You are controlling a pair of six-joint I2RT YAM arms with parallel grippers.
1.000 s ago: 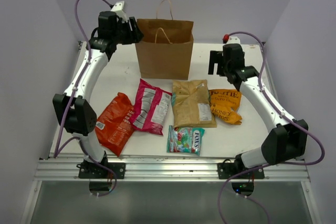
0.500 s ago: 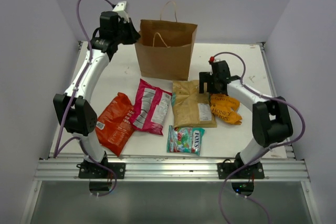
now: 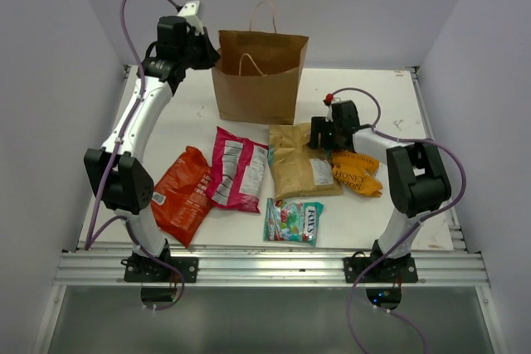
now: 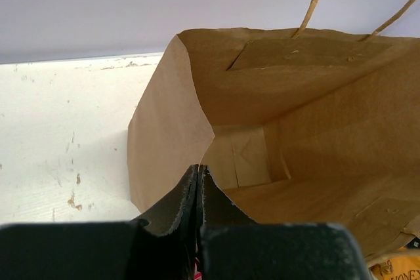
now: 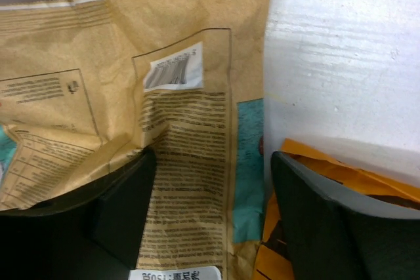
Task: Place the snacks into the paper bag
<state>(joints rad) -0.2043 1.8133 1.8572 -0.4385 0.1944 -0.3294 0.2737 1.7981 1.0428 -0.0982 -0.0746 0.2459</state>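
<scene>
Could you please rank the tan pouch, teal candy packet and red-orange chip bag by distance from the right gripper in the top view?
1. Tan pouch, directly beneath the right gripper.
2. Teal candy packet, near the front edge.
3. Red-orange chip bag, far left.

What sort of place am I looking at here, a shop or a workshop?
Likely a robot test booth: a left arm and right arm bolted to a metal rail at a white table, plain walls boxing it in, snack packets laid out by a paper bag.
</scene>
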